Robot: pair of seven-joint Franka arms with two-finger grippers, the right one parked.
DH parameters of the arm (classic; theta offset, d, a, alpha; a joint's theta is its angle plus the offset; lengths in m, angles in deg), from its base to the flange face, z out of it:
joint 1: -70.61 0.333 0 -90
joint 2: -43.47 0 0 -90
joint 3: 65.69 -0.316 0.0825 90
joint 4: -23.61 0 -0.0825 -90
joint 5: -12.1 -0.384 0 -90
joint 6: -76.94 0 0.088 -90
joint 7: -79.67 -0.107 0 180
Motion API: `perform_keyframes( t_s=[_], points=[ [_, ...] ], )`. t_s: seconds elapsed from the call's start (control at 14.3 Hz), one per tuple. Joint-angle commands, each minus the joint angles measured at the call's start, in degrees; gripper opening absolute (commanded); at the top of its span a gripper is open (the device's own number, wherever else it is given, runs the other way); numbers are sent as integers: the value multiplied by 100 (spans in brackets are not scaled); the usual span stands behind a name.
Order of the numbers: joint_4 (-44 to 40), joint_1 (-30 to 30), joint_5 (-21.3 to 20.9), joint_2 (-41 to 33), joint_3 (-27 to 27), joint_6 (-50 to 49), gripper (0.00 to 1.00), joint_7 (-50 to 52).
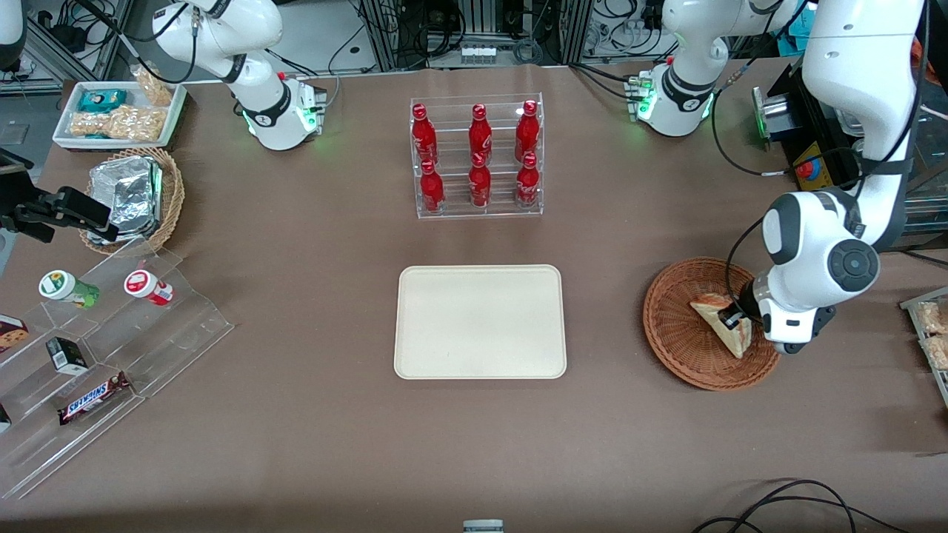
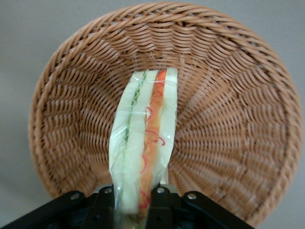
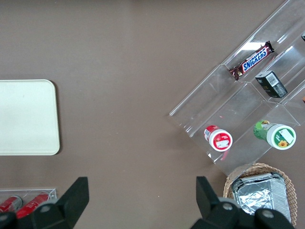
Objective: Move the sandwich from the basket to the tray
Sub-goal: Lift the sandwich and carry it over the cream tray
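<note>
Jaws clamped on clear-wrapped triangular sandwich [image 2: 145, 143] | gripper [image 1: 735, 320] low in reddish-brown wicker basket [image 1: 678, 333] | cream rectangular tray [image 1: 480, 323] bare (brown tabletop [image 1: 296, 311])

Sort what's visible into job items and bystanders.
Job: sandwich, clamped in the left end effector over the basket; tray, nothing on it yet.

Bystanders: red bottles, Snickers bar, foil packets, snack bags.
</note>
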Motion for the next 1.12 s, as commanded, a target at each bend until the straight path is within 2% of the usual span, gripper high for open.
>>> perform_keyframes(
  t_s=[0.0, 0.07, 0.21, 0.35, 0.49, 1.05],
  points=[
    [-491, -438, 0, -110, 55, -787, 4, 294],
    [-501, -597, 0, -92, 64, -780, 0, 251],
    [-606, -1071, 0, -5, 73, -736, 0, 128],
    [-1052, -1581, -114, 337, 73, -604, 3, -808],
    [-1701, -2116, -132, 819, 73, -613, 5, -998],
    [-3584, -3480, -26, 2279, 73, -526, 3, 301]
  ],
)
